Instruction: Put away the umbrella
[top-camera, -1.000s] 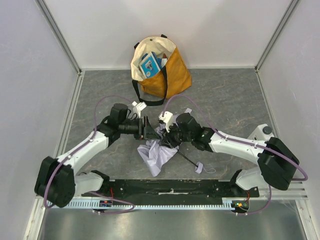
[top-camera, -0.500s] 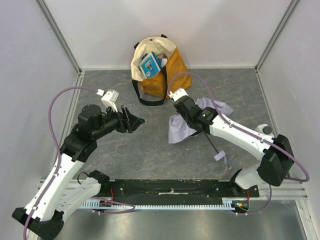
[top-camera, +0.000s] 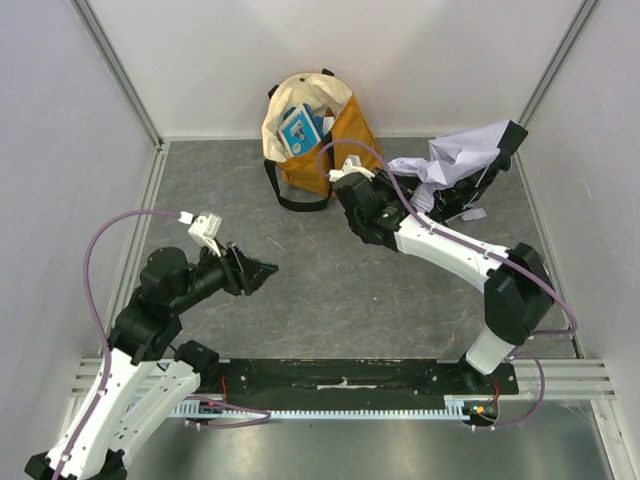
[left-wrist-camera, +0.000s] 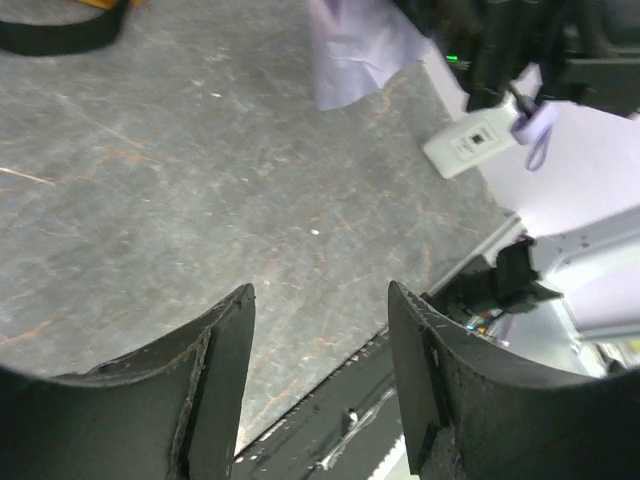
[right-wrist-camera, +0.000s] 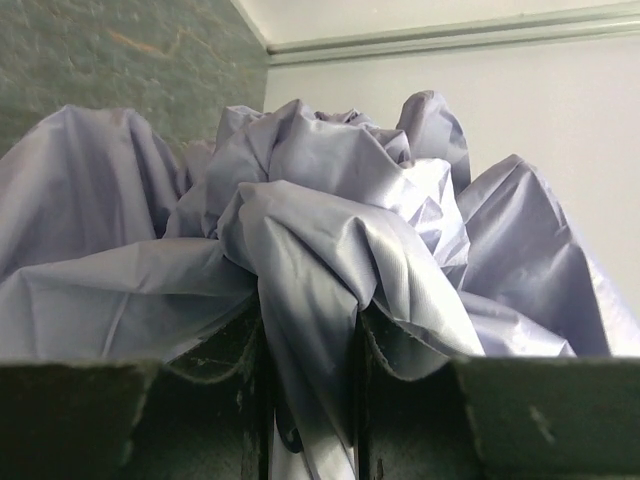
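Grey stone-patterned table (top-camera: 330, 300) with white walls around it forms the work area.

Overhead view: the mustard-and-cream tote bag (top-camera: 320, 125) stands at back centre, mouth up, with items inside. The umbrella (top-camera: 455, 158) is at the far right, close to the right wall, to the right of the tote and not touching it. Its pale canopy is crumpled, and a black end projects at its upper right. My left gripper (top-camera: 262, 268) hangs over bare table at left centre, well apart from both.

Right wrist view: my right gripper (right-wrist-camera: 308, 335) is clamped on a fold of canopy fabric, and the fingers (right-wrist-camera: 215, 400) press it from either side. Bunched fabric fills the field, with wall behind it. The overhead view does not resolve this contact, because fabric and cable cover the fingertips.

Left wrist view: my left jaws stand apart, bare table seen through the gap. Only this view shows the lavender wrist strap (left-wrist-camera: 537, 132) clearly, as a small loop at upper right, with a patch of canopy to its left. I cannot tell whether the canopy touches the table.
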